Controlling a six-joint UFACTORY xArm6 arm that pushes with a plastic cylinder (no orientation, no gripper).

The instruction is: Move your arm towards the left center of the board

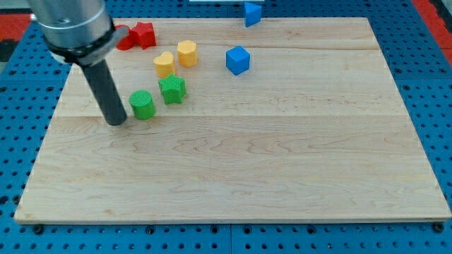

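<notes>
My tip (116, 123) rests on the wooden board (240, 162) at its left side, about mid-height. A green round block (142, 104) stands just to the tip's right, a small gap apart. A green star-shaped block (172, 89) sits further right and up. A yellow heart-shaped block (164, 64) and a yellow hexagonal block (187, 53) lie above those. A blue cube (238, 60) is right of them. Two red blocks (138, 34) sit near the board's top left, partly hidden by the arm.
Another blue block (252, 13) sits at the board's top edge. The arm's grey body (70, 28) covers the top left corner. A blue perforated table (424, 42) surrounds the board.
</notes>
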